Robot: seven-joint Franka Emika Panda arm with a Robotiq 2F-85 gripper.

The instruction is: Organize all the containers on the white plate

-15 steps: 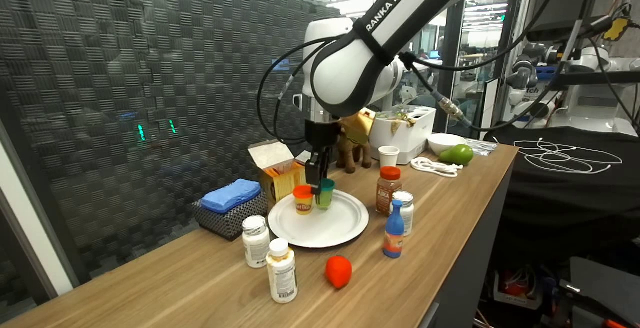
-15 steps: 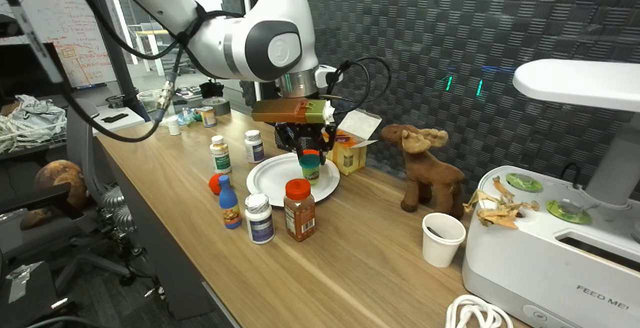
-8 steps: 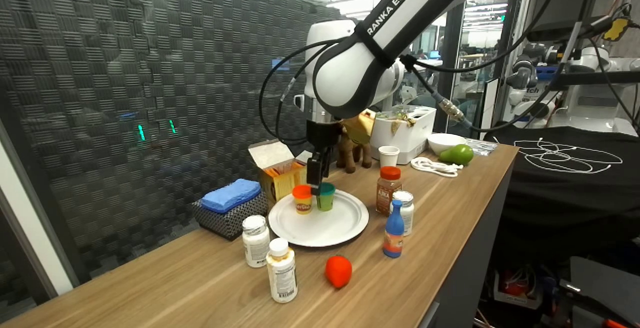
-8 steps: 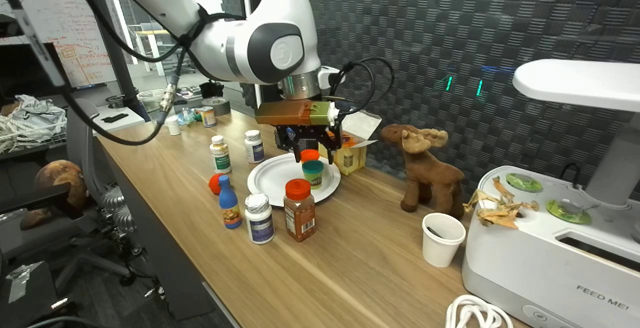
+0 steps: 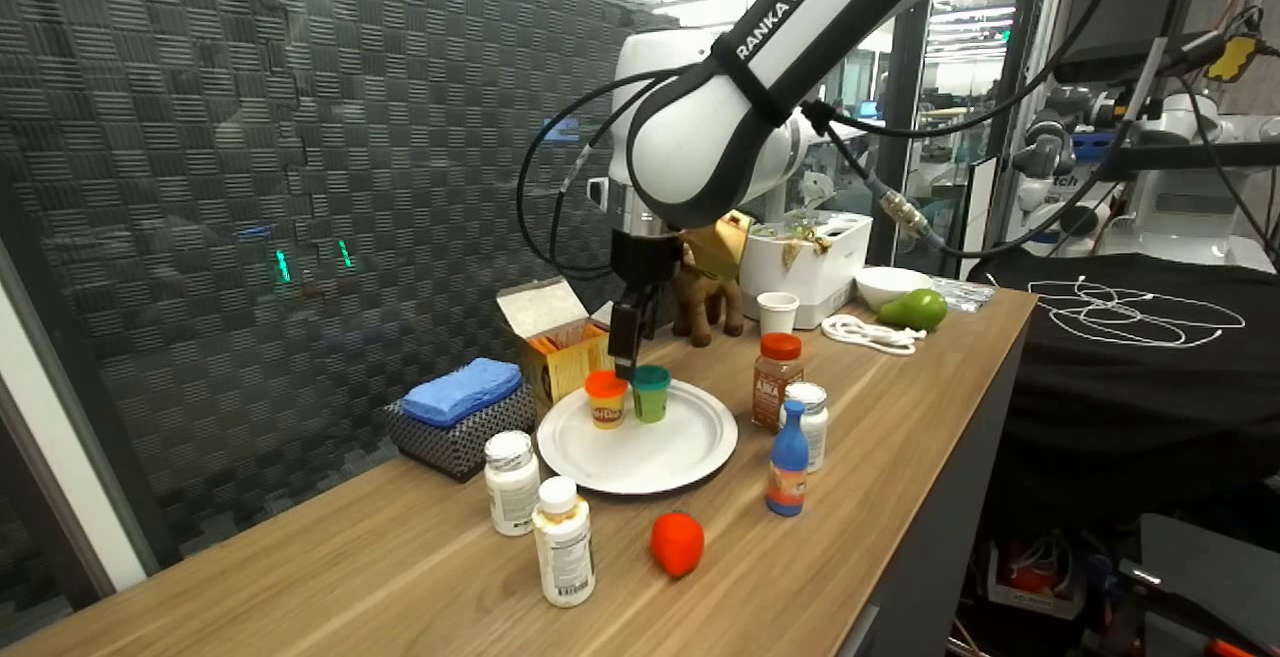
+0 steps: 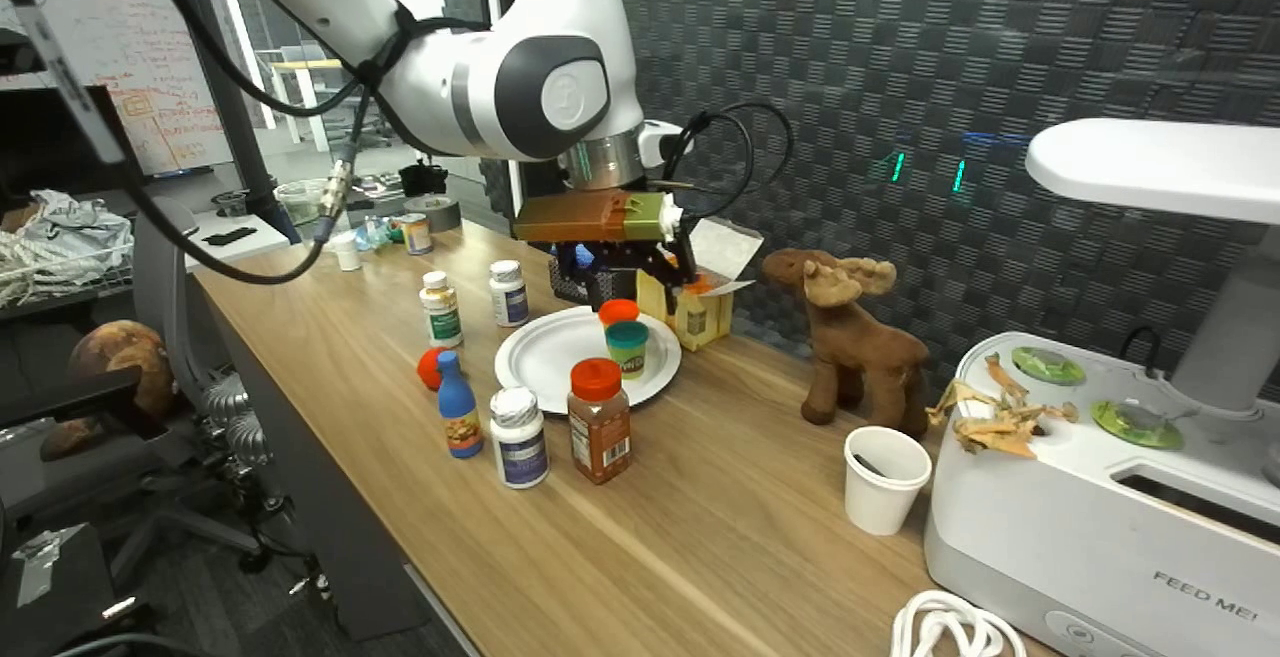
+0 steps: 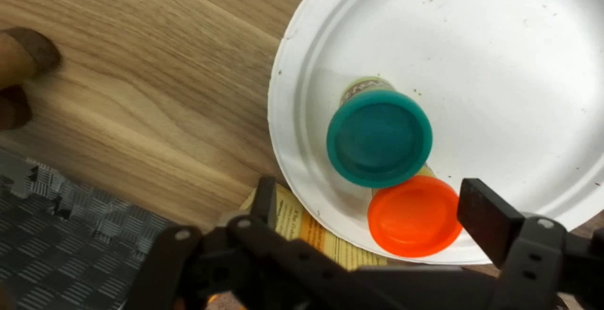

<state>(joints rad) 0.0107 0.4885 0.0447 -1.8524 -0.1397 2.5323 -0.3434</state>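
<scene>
Counter [image 5: 350,577]: In an exterior view, a wood-grain top set along a dark textured wall [image 5: 300,187].
Plate [image 5: 650,462]: Flat on the counter. Red-lidded tub [image 5: 606,404] and green-lidded tub [image 5: 650,399] stand upright on its wall side. The remainder is bare, which should leave room for more containers.
Short white bottle [image 5: 512,489]: Off the plate, just beside it, with the tall white bottle [image 5: 564,555] next to it.
Spice jar [image 6: 600,434]: In an exterior view, off the plate, in a close row with the purple-labelled bottle [image 6: 519,447] and slim blue bottle [image 6: 459,412]. Narrow gaps could cause spread fingers to tip a neighbour, the blue bottle most readily.
Counter edge: Bare strip beyond the blue bottle; a toppled bottle might roll off here.
Carton [image 6: 700,322]: Just beside the plate's rim; little open room that side.
End effector [image 7: 375,204]: In the wrist view, fingers [image 7: 488,220] wide apart, nothing held, above the red-lidded tub. One finger meets the lid's outline; contact cannot be told.
Lids: Sideways travel this low might shove one tub into the other; straight up looks free.
</scene>
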